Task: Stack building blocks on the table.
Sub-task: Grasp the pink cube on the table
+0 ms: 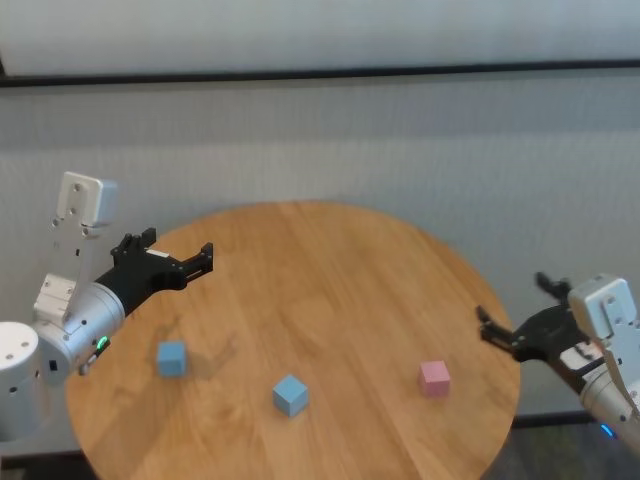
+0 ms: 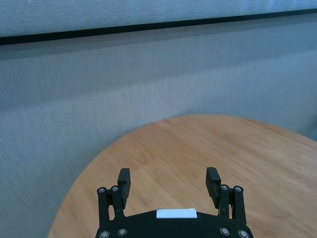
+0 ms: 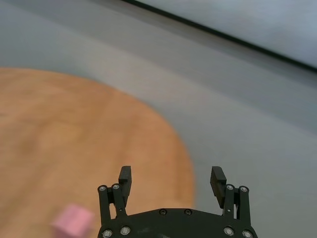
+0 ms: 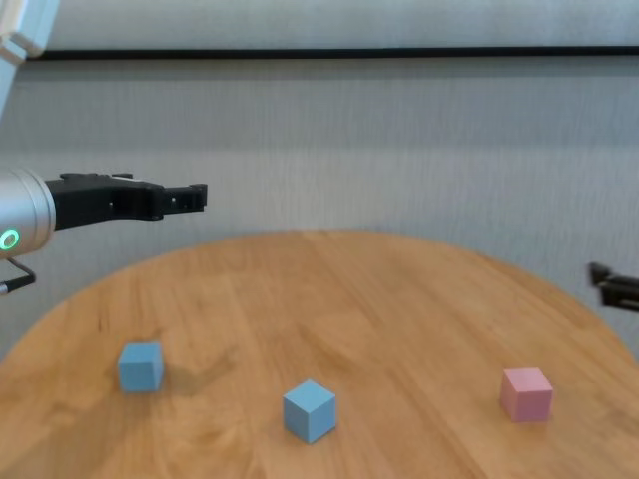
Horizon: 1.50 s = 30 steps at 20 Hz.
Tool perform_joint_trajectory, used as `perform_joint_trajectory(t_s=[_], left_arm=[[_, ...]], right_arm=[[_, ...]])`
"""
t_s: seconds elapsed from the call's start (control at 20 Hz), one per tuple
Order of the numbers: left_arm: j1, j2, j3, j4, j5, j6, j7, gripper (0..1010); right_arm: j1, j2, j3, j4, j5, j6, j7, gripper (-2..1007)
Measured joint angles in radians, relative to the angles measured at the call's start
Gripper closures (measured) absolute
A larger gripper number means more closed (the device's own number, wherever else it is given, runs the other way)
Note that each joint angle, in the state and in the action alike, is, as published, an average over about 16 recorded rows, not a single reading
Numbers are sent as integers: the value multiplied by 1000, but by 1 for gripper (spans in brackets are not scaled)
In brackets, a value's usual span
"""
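Observation:
Three building blocks rest apart on the round wooden table (image 1: 330,280). One light blue block (image 1: 171,357) (image 4: 141,365) lies at the left, a second light blue block (image 1: 290,394) (image 4: 310,409) near the front middle, and a pale pink block (image 1: 434,378) (image 4: 526,392) (image 3: 73,221) at the right. My left gripper (image 1: 180,247) (image 2: 168,178) hovers open and empty above the table's left side, up and behind the left blue block. Off the table's right edge, my right gripper (image 1: 512,302) (image 3: 171,176) stands open and empty, just right of the pink block.
A grey wall (image 1: 400,140) with a dark horizontal strip runs behind the table. The table's far half (image 4: 339,279) carries no objects. The table's rim curves close under both grippers.

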Motion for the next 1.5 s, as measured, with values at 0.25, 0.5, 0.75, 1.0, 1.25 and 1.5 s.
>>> perform_joint_trajectory(t_s=[0.25,0.5,0.75,1.0,1.25,1.5], left_arm=[[-2,0,6,0,-2,8,-6,11],[-5,0,11,0,-5,18,-11,11],[-7,0,15,0,-7,24,-14,11],[-8,0,17,0,-8,27,-16,11],[-9,0,18,0,-9,30,-17,11],[-9,0,19,0,-10,31,-18,11]], right_arm=[[-14,11,6,-59,63,81,68,1],[-27,8,13,-121,128,196,113,1],[-28,-10,8,-156,153,320,109,1],[-15,-36,-10,-166,145,440,89,1],[9,-64,-34,-160,119,539,67,1],[33,-98,-48,-147,91,628,31,1]])
